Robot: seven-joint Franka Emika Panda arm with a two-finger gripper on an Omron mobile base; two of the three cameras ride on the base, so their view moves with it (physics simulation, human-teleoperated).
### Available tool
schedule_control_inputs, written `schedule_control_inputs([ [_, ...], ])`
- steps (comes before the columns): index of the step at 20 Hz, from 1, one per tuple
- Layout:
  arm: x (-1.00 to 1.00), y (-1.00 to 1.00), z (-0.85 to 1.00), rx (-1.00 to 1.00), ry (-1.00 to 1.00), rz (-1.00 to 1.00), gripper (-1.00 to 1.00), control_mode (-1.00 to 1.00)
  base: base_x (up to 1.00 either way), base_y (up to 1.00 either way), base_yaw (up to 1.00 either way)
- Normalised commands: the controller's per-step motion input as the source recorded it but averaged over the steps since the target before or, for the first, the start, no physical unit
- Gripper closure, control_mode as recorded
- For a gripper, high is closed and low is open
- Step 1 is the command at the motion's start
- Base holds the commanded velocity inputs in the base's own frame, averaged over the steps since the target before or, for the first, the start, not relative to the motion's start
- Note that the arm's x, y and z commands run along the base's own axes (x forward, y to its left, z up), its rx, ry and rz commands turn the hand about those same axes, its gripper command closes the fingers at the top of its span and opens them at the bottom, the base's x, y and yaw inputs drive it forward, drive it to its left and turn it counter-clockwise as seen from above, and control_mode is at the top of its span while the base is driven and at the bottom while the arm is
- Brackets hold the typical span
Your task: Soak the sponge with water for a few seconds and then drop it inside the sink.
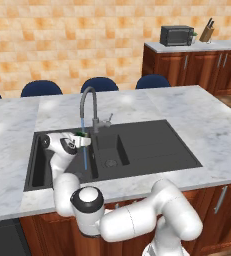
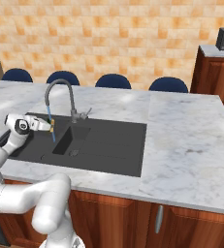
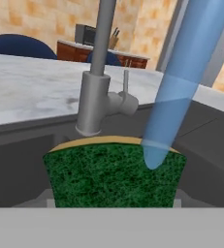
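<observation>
Over sink (image 1: 152,150), sponge (image 3: 114,175) under water (image 3: 174,92)

Base views flank the sink (image 1: 152,145) — hand view seemingly closest.

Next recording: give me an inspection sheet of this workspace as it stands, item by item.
Surface: white marble counter around a dark sink.
Job's things: sponge, green side towards the hand camera, held above the sink; water runs from the tap onto its right part.
Clutter: nothing seen on the counter.
Claw: claw shut on the sponge, beneath the spout.
Cables: nothing seen.
Surroundings: blue chairs behind the counter, orange tiled wall, microwave and knife block on a far cabinet.
</observation>
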Motion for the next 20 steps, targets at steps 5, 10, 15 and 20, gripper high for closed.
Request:
schedule_control_inputs([
  [5,-0.01,0.19,0.1,0.09,0.0,0.04,1.0,-1.0,0.0,0.0,0.0],
  [10,-0.01,0.37,0.44,0.19,0.0,0.11,1.0,-1.0,0.0,0.0,0.0],
  [15,-0.11,0.45,0.38,0.14,0.05,0.11,1.0,-1.0,0.0,0.0,0.0],
  [20,-0.32,0.4,0.43,0.14,0.12,0.15,1.0,-1.0,0.0,0.0,0.0],
])
